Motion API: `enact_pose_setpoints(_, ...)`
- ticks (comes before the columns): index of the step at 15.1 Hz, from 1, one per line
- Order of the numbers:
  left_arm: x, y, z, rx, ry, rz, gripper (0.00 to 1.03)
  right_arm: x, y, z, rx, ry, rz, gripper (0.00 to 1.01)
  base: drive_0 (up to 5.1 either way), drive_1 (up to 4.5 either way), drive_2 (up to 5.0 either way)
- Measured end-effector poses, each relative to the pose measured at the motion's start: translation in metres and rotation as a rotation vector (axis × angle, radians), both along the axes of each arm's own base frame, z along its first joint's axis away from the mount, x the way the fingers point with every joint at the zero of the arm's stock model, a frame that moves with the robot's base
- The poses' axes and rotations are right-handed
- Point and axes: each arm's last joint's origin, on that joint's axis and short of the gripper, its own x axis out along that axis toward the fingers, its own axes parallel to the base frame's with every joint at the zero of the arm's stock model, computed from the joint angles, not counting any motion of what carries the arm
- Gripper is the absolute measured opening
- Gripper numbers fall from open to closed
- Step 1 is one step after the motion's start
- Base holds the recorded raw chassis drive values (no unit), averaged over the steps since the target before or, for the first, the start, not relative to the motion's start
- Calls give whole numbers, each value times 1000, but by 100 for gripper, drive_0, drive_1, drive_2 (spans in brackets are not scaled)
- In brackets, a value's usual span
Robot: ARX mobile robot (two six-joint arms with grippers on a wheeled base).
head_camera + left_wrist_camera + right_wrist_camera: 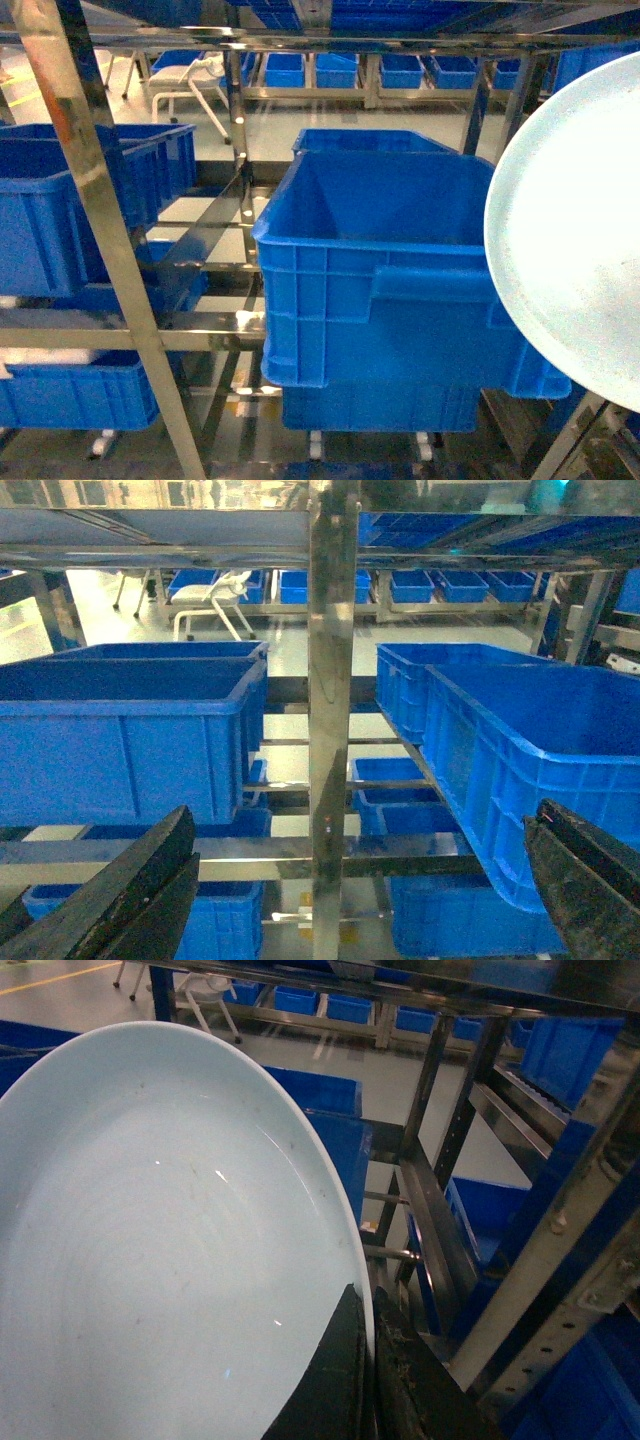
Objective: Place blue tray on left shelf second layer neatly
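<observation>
The blue tray (575,235) is a pale round dish, held tilted on edge at the right of the head view. It fills the left half of the right wrist view, where the blue tray (160,1250) has its rim pinched by my right gripper (368,1310), which is shut on it. The left shelf (95,200) is a shiny steel rack with a slanted post at the left of the head view. My left gripper (365,815) is open and holds nothing. It faces a steel post (332,680) of the rack. Neither gripper shows in the head view.
A large deep-blue crate (390,270) sits on the rack just left of the tray. More blue crates (60,200) fill the left tiers, and crates (130,730) stand on both sides of the post. Steel rails and posts (440,1210) run close to the right of the tray.
</observation>
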Motion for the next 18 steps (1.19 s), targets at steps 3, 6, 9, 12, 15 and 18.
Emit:
enact_pose_setpoints(3, 0, 0, 0, 0, 0, 0, 98, 0, 0, 0, 0, 0, 0, 2, 0, 434, -433)
enact_pose_setpoints(6, 0, 0, 0, 0, 3, 1, 98, 0, 0, 0, 0, -2, 0, 2, -2, 346, -351)
enact_pose_setpoints(9, 0, 0, 0, 0, 2, 0, 98, 0, 0, 0, 0, -1, 0, 2, 0, 0, 0)
enact_pose_setpoints(12, 0, 0, 0, 0, 1, 0, 98, 0, 0, 0, 0, 1, 0, 2, 0, 0, 0)
enact_pose_setpoints(15, 0, 0, 0, 0, 2, 0, 98, 0, 0, 0, 0, 1, 0, 2, 0, 0, 0)
enact_pose_setpoints(18, 0, 0, 0, 0, 2, 0, 98, 0, 0, 0, 0, 1, 0, 2, 0, 0, 0)
